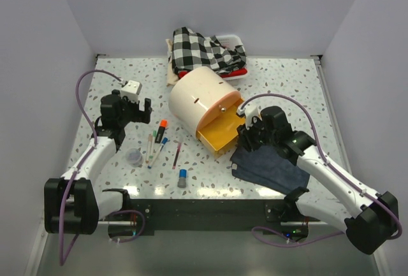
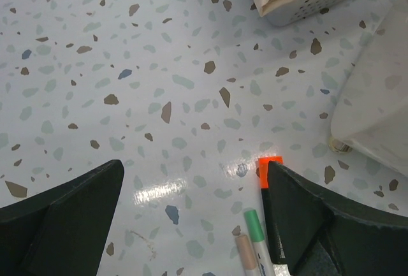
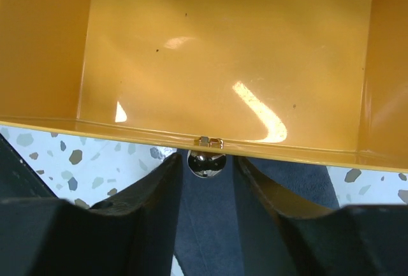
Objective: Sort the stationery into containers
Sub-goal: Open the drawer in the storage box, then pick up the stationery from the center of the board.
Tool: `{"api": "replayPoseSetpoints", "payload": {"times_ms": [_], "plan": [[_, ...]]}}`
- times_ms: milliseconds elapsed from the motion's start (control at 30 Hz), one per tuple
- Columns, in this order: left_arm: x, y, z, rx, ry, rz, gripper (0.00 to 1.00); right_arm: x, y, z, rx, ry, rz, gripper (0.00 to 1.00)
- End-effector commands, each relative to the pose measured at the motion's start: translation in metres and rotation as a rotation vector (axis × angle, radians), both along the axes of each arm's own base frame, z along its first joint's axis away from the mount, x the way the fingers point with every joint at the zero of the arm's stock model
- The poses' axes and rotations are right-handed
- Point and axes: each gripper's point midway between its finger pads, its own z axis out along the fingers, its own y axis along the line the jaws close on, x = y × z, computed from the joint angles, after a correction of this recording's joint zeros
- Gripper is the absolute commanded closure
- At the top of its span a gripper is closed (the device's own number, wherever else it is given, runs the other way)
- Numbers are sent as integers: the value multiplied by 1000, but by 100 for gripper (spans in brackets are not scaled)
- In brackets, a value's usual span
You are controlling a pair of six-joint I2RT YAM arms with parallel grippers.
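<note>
Top external view: a yellow-orange drawer (image 1: 218,133) stands pulled out of the cream drum cabinet (image 1: 197,97). The right tool (image 1: 246,130) is at its front, fingers slightly parted, flanking the brass knob (image 3: 205,163) above a dark blue cloth (image 1: 268,167). The left tool (image 1: 138,110) is spread wide by the orange-capped marker (image 1: 162,127). Pens (image 1: 153,148), a dark red pencil (image 1: 176,155), a blue-capped tube (image 1: 182,177) and a clear pot (image 1: 134,156) lie on the bench (image 1: 287,91). Their print is too small to read.

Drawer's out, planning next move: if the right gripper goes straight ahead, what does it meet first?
The brass knob between the right gripper's fingers, likely at once; behind it, the yellow drawer's front wall.
</note>
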Motion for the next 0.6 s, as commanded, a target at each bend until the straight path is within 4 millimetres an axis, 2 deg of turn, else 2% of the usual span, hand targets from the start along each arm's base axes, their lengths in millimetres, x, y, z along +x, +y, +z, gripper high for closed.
{"api": "replayPoseSetpoints", "payload": {"times_ms": [0, 167, 300, 400, 567], "plan": [[-6, 2, 11, 27, 14, -12, 0, 0, -3, 9, -13, -37, 19, 54], [-15, 13, 17, 79, 65, 26, 0, -15, -13, 15, -56, -29, 61, 44], [-15, 16, 27, 92, 51, 37, 0, -18, -25, 28, -83, -75, 50, 41], [-16, 19, 33, 124, 62, 33, 0, -28, -40, 34, -145, -65, 47, 40], [-27, 20, 36, 186, 166, -21, 0, -27, -54, 64, -165, -165, 28, 34]]}}
